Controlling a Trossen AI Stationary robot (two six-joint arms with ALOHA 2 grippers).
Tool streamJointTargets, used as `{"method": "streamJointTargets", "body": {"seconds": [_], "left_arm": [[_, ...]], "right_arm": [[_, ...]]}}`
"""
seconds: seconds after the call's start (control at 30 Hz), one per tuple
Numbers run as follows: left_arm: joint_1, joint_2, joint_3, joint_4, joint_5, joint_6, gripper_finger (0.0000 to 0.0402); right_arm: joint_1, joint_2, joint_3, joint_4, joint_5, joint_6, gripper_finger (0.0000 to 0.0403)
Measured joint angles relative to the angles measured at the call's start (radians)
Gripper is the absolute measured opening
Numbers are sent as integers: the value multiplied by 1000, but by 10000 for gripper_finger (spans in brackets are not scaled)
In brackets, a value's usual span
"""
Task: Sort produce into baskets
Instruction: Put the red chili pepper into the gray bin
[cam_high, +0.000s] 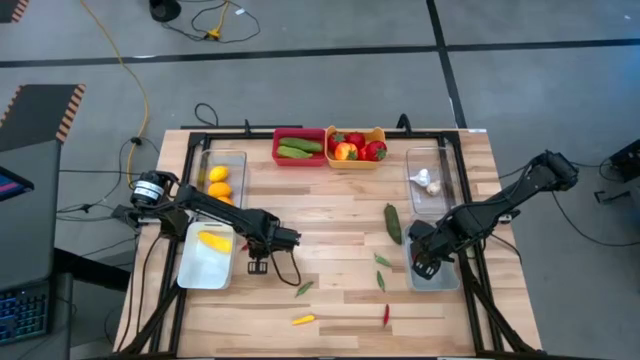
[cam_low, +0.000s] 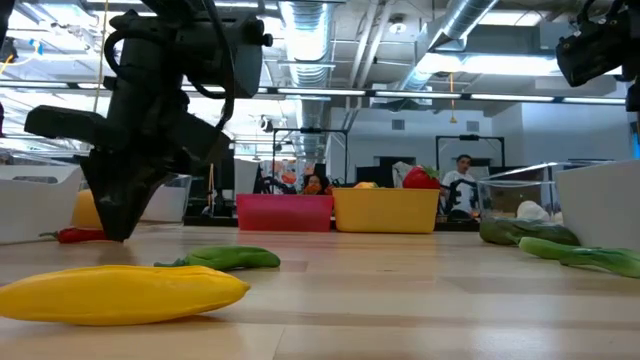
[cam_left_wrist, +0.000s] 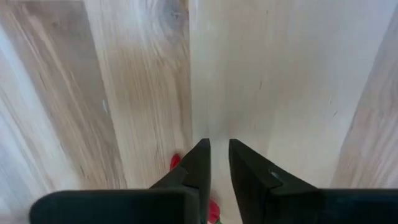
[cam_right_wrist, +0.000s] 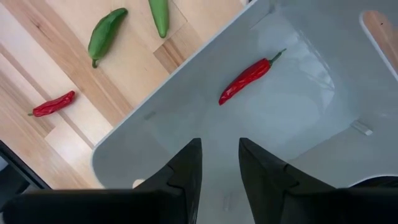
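Down at the table, left gripper (cam_left_wrist: 219, 163) pinches a red chili (cam_left_wrist: 176, 162); right gripper (cam_right_wrist: 219, 160) empty, slightly apart.

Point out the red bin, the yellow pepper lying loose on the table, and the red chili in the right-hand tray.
red bin (cam_high: 299, 160): high view, on its near rim.
yellow pepper (cam_low: 120, 293): low view, mid-body.
red chili (cam_right_wrist: 247, 78): right wrist view, mid-body, lying in the tray.

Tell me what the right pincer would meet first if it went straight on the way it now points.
Probably the floor of the pale tray under it; the right pincer points down into it. The red chili lies slightly beyond, likely off the direct line.
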Motion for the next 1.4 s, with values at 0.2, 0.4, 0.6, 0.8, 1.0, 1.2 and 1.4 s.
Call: {"method": "streamJointTargets", "body": {"seconds": [0.2, 0.4, 0.6, 0.8, 1.0, 1.2, 1.4], "left_arm": [[0, 0, 0, -19, -80, 6, 109], [0, -1, 1, -61, -133, 4, 147], [0, -2, -41, -42, -128, -31, 147], [0, -8, -69, -18, -112, -37, 146], [0, -6, -70, -6, -110, 5, 121], [-1, -5, -71, -3, -90, 2, 45], [0, -2, -55, -11, -88, 6, 7]], "right_arm": [[0, 0, 0, 0, 0, 0, 134], [0, 0, 0, 0, 0, 0, 134], [0, 0, 0, 0, 0, 0, 134], [0, 0, 0, 0, 0, -1, 134], [0, 0, 0, 0, 0, 0, 134], [0, 0, 0, 8, 0, -43, 134], [0, -9, 0, 118, 4, -157, 134]]}}
